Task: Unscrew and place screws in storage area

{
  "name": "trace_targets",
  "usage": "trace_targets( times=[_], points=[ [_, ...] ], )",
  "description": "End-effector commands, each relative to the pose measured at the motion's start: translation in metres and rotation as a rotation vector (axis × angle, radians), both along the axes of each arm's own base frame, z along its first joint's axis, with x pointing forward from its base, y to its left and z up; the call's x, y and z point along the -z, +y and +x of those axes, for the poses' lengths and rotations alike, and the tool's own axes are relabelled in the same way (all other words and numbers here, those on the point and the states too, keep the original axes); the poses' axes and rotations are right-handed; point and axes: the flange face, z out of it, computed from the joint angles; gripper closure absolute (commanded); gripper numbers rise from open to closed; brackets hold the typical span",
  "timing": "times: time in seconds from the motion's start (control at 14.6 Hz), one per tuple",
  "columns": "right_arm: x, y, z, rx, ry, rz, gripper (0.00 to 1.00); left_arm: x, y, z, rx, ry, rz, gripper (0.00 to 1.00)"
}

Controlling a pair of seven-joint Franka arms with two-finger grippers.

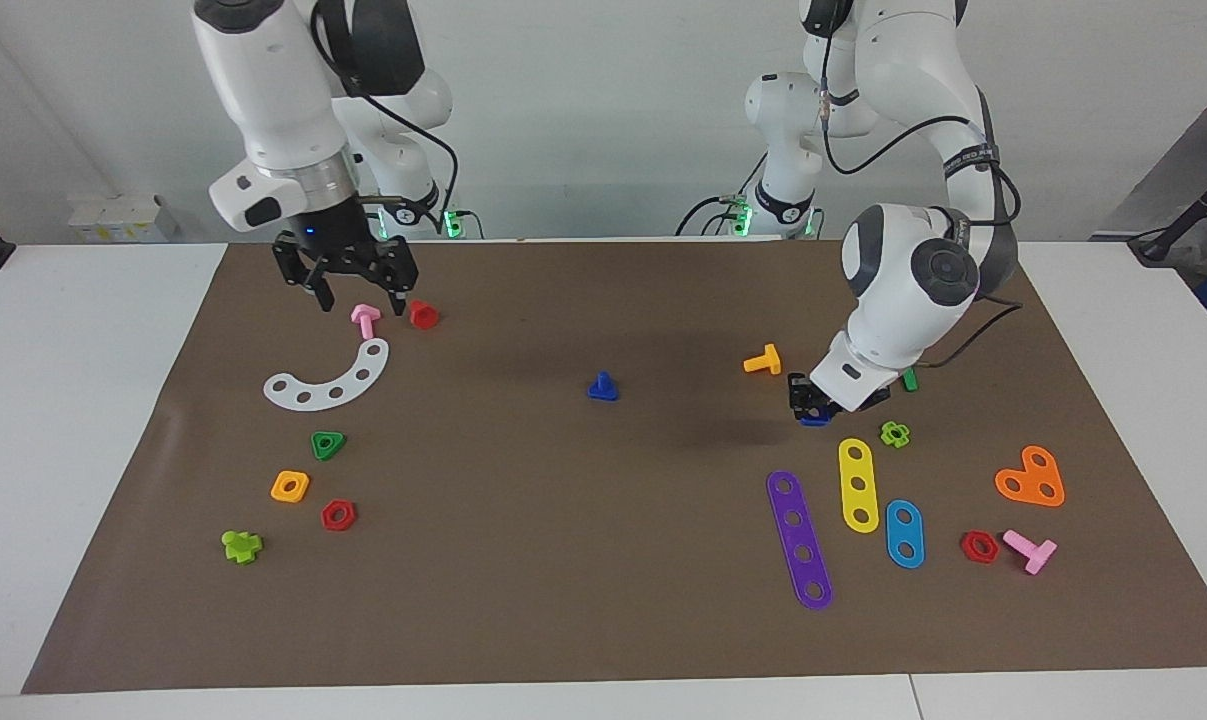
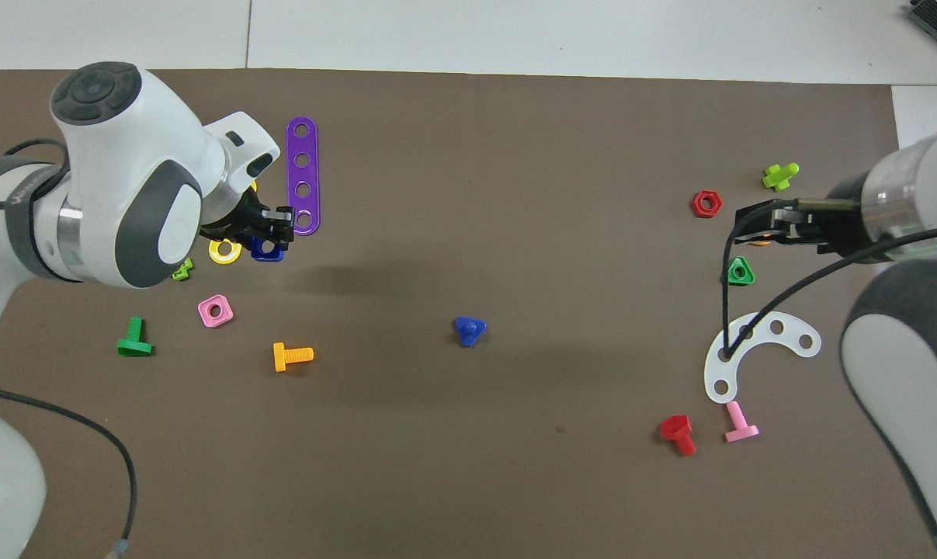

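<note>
The dark-blue bolt [image 1: 603,386] stands on its triangular head, alone at the middle of the brown mat; it also shows in the overhead view [image 2: 469,330]. The storage area is the bare mat [image 1: 263,440] around the white curved strip [image 1: 328,380], green triangle nut [image 1: 328,444], orange square nut [image 1: 290,486] and red hexagon nut [image 1: 338,514]. My right gripper [image 1: 360,302] is open and empty, high above the storage area. My left gripper [image 1: 813,408] holds a blue square nut [image 1: 815,422] above the mat.
Purple [image 1: 799,538], yellow [image 1: 858,484] and blue [image 1: 904,533] holed strips lie by the left gripper, with an orange bolt [image 1: 763,360], green bolt [image 1: 909,379], orange heart plate [image 1: 1031,478], red nut [image 1: 979,546] and pink bolt [image 1: 1030,550]. A lime piece [image 1: 241,545] lies near the storage nuts.
</note>
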Motion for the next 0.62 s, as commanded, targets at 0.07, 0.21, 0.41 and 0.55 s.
trace_targets(
  times=[0.07, 0.21, 0.41, 0.55],
  points=[
    [0.042, 0.072, -0.015, 0.031, -0.009, 0.028, 0.05, 0.029, 0.001, -0.042, 0.013, -0.013, 0.002, 0.56],
    [0.071, 0.112, -0.012, 0.046, -0.015, 0.034, 0.05, 0.029, 0.002, -0.042, 0.013, -0.003, 0.004, 0.0],
    [0.115, 0.163, -0.012, 0.039, -0.031, 0.031, 0.06, 0.006, 0.003, -0.028, 0.014, 0.007, 0.006, 0.0],
    [0.133, 0.177, -0.011, 0.03, -0.033, 0.035, 0.06, -0.017, 0.028, -0.018, -0.019, 0.032, 0.011, 0.0]
  ],
)
